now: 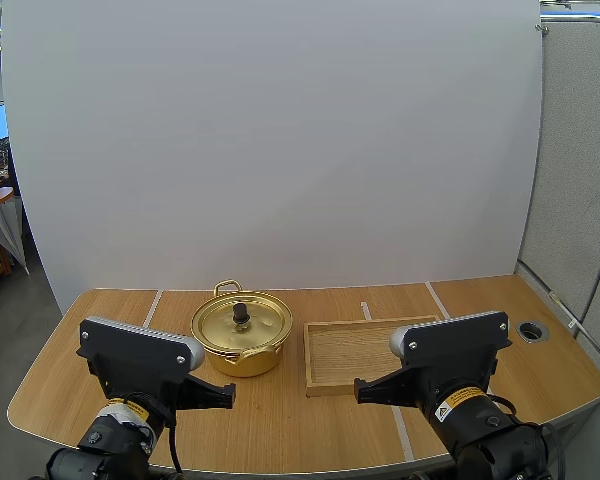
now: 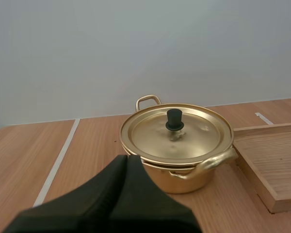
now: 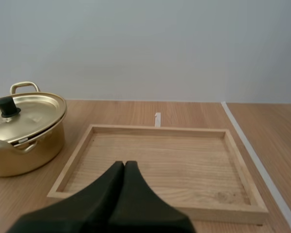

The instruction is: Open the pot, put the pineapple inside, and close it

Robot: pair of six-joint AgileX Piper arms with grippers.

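Note:
A gold pot [image 1: 242, 333] stands on the table with its lid [image 2: 176, 132] on; a black knob [image 2: 174, 119] tops the lid. To its right lies a wooden tray [image 1: 365, 355] with nothing in it. My left gripper [image 2: 126, 158] is shut, its fingers together as one dark wedge a short way in front of the pot. My right gripper [image 3: 124, 165] is shut too, pointing over the near edge of the tray [image 3: 157, 165], with the pot [image 3: 24, 133] off to its left. In the high view both grippers [image 1: 228, 395] [image 1: 360, 390] hover low near the table's front.
The wooden table [image 1: 310, 430] has pale tape lines [image 1: 152, 307] across it. A round grommet hole [image 1: 532, 329] sits at the far right. A white backdrop stands behind the table.

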